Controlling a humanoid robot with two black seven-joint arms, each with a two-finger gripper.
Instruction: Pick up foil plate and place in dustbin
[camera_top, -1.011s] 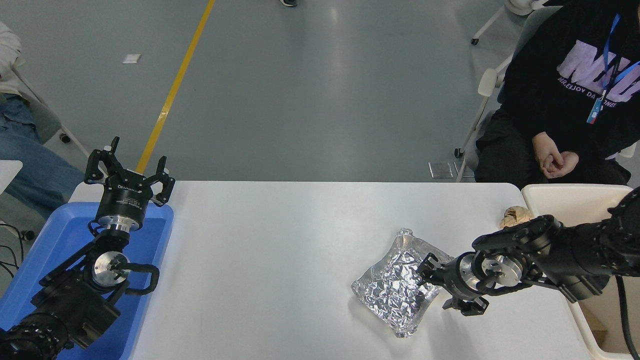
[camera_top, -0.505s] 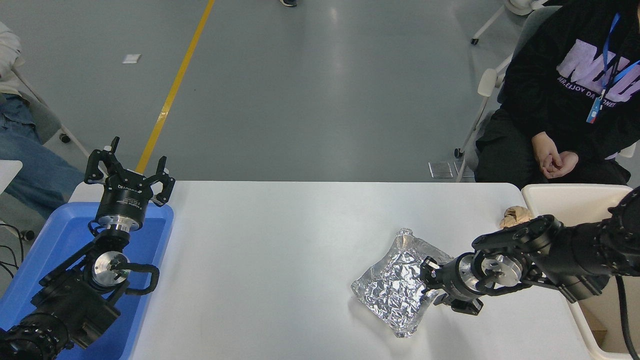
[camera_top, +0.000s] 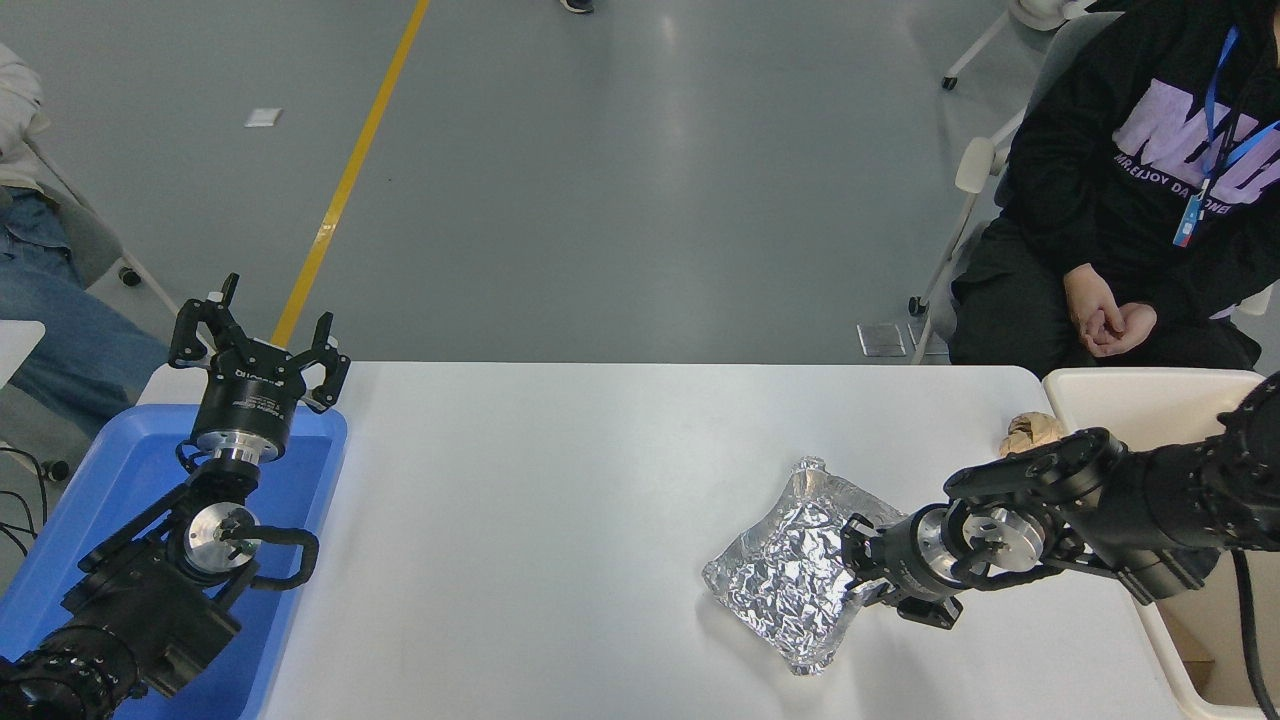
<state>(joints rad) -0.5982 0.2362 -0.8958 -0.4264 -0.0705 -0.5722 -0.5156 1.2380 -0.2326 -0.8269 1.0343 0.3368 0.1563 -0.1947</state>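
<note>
The foil plate (camera_top: 795, 575) lies crinkled and shiny on the white table (camera_top: 560, 500), right of centre. My right gripper (camera_top: 862, 562) lies low at the plate's right rim, pointing left. It is open, with one finger (camera_top: 852, 528) at the rim's far side and the other on its near side. The cream dustbin (camera_top: 1150, 400) stands at the table's right end, partly hidden behind my right arm. My left gripper (camera_top: 258, 345) is parked open and empty over the blue tray at the lower left.
A blue tray (camera_top: 120, 480) sits at the table's left end. A small crumpled brown paper ball (camera_top: 1032, 432) lies beside the dustbin's left wall. A person in black sits at the far right; another person's leg is at the far left.
My right gripper has crept a little left onto the foil plate's right rim and its fingers have drawn somewhat closer together. The plate and the left arm have not moved.
</note>
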